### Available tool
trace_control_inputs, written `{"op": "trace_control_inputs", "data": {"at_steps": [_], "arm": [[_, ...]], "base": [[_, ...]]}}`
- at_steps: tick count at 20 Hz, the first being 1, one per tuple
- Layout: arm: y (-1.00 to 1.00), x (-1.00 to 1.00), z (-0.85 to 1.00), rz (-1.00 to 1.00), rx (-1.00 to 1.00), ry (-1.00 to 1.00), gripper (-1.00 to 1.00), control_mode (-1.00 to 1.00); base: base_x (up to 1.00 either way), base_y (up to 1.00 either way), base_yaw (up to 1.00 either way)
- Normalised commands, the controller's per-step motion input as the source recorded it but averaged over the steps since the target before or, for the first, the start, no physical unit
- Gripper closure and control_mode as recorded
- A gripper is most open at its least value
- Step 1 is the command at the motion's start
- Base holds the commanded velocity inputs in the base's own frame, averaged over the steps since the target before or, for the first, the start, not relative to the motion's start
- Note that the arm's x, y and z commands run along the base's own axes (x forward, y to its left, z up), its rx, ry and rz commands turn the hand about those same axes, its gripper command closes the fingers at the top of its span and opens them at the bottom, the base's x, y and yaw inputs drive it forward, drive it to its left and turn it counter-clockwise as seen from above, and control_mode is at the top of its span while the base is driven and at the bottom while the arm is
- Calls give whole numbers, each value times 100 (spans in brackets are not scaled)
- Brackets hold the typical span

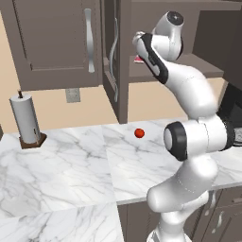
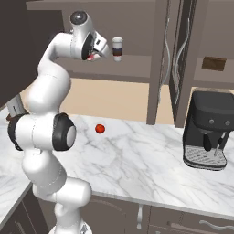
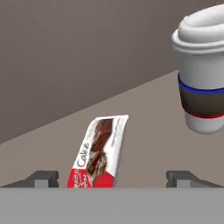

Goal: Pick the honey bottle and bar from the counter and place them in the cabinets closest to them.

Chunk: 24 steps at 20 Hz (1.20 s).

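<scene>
Now the bar (image 3: 99, 153) lies flat on the smooth grey-brown shelf (image 3: 148, 131) of the open cabinet (image 1: 189, 66), at lower centre of the hand view. Its wrapper is a thin glossy rectangle: white along the sides, a brown cake picture down the middle, a red band at the near end. The gripper (image 3: 113, 178) stands wide, its two blocky dark fingertips (image 3: 41, 178) at the bottom of the hand view on either side of the bar's near end, clear of the wrapper and holding nothing.

At upper right of the hand view a paper cup (image 3: 202, 74) stands upright on the same shelf, well apart from the bar: a tapered white cylinder with a domed white lid, a brown sleeve edged blue above and red below. In the right base view it sits at upper centre, just beside the hand.

Lower down, the counter (image 1: 71, 165) is polished white marble with grey veins. A small round red ball (image 1: 139, 133) rests on it at mid-frame of the left base view. A paper towel roll (image 1: 26, 119) stands upright on a dark wooden base at left. A boxy black coffee machine (image 2: 206, 130) sits at right of the right base view. Cabinet doors carry long curved silver handles (image 1: 89, 40).
</scene>
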Motion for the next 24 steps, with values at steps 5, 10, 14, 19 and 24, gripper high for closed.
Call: {"op": "trace_control_inputs", "data": {"at_steps": [5, 10, 14, 19, 24], "arm": [[-15, -100, 1, 5, 0, -14, -100, -100], [-11, -100, 0, 0, 1, -29, -100, -100], [-11, -88, 10, 0, 5, -33, -100, -100], [-17, -76, 12, 0, 9, -33, -100, -100], [-12, -71, 11, 0, 8, -34, -100, -100]], "base": [[0, 0, 0], [0, 0, 0], [0, 0, 0], [0, 0, 0], [0, 0, 0]]}}
